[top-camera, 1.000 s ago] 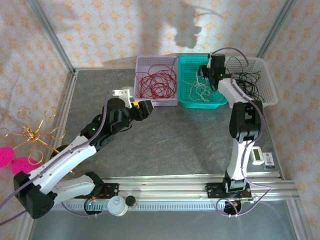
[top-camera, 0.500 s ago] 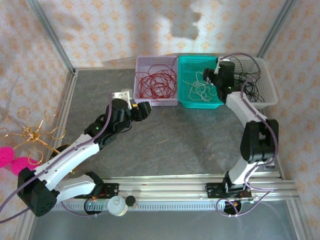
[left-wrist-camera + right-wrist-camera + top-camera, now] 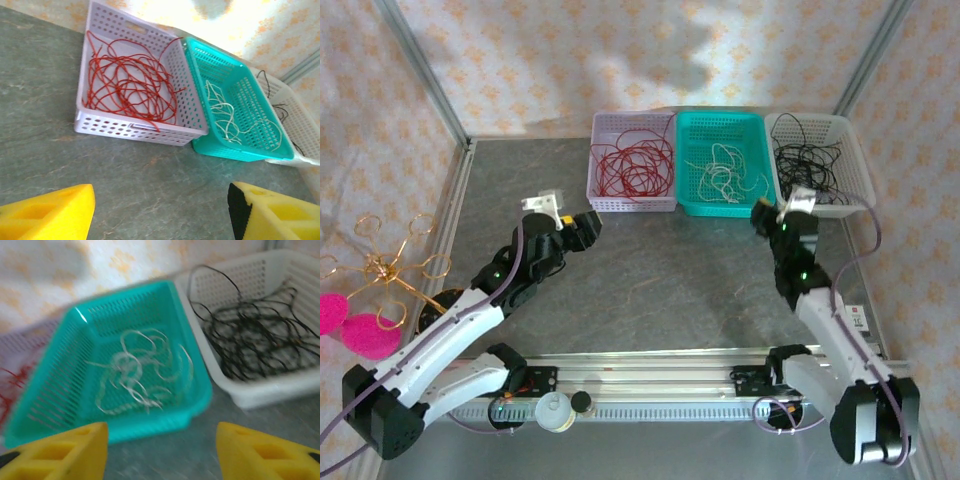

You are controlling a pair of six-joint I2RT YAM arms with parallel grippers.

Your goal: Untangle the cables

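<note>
The cables lie apart in three baskets along the back edge. Red cable (image 3: 632,166) (image 3: 127,87) fills the lilac basket (image 3: 601,128) (image 3: 140,131). White cable (image 3: 727,173) (image 3: 225,112) (image 3: 137,372) lies in the teal basket (image 3: 720,120) (image 3: 240,150) (image 3: 150,422). Black cable (image 3: 810,165) (image 3: 255,340) is in the white basket (image 3: 858,170) (image 3: 265,390). My left gripper (image 3: 588,222) (image 3: 161,212) hovers open over the table in front of the lilac basket, nothing between its yellow fingers (image 3: 50,215). My right gripper (image 3: 762,216) (image 3: 162,452) is open and empty, just in front of the teal basket.
A gold wire stand with ring loops (image 3: 390,262) and pink pieces (image 3: 355,328) sit beyond the table's left edge. A metal rail (image 3: 670,375) runs along the near edge. A small white device (image 3: 858,318) lies at the right edge. Grey tabletop (image 3: 670,270) lies between the arms.
My right arm has drawn back from over the teal basket toward the near right, its jaws widening. The left arm has pulled back slightly toward the left, still open.
</note>
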